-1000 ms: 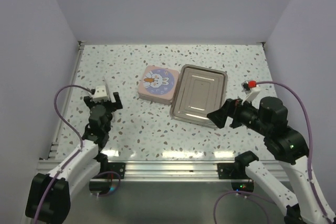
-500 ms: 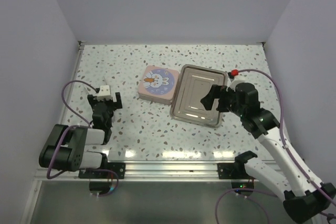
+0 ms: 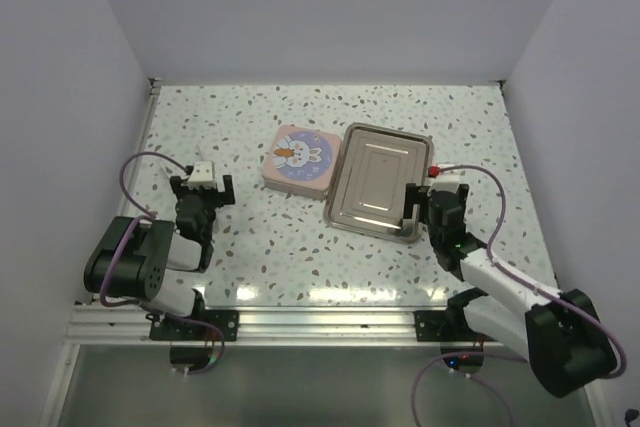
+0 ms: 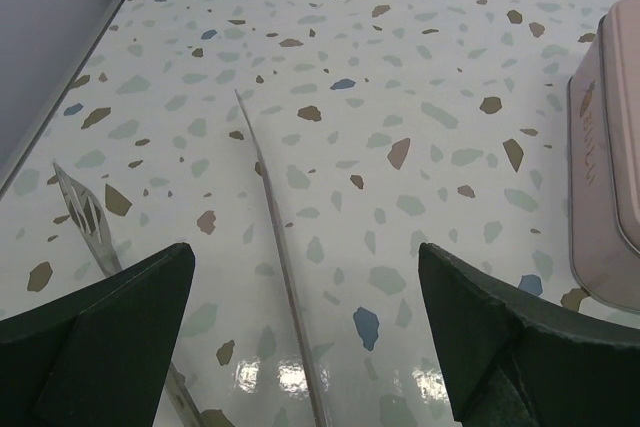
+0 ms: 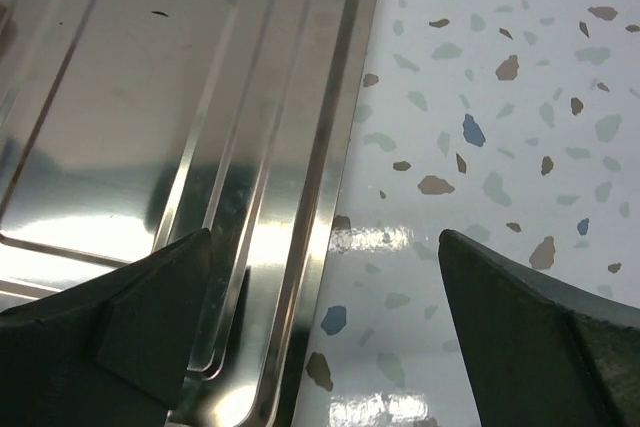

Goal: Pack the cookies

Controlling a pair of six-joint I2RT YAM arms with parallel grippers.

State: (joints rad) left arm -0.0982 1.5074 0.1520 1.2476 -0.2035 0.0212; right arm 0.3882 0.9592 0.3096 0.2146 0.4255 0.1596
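Left wall (image 3: 100, 97): rises along the table's (image 3: 260, 242) left edge, close to the folded left arm.
Left gripper (image 3: 201, 188) (image 4: 305, 267): fingers spread wide with nothing between them, low over speckled table near the left edge, where a fork and another thin metal utensil lie.
Room on the left: open table runs from these utensils ahead to the back wall and rightward to the tin.
Tin (image 3: 298, 159) (image 4: 605, 177): pink and square with rounded corners, lid on, well apart from the left gripper. Its rounded side edge shows at the right of the left wrist view.
Tray (image 3: 375, 172) (image 5: 150, 97): shiny steel and shallow, set slightly askew just right of the tin. Whether the two touch cannot be told.
Right gripper (image 3: 418, 205) (image 5: 325, 247): fingers spread and holding nothing, straddling the tray's right rim near its near corner. One finger is over the tray floor, the other over the table.
Room on the right: a bare strip of table lies between the tray's rim and the right wall (image 3: 560, 97).
Cookies: none in sight in any view, so where they lie cannot be told.
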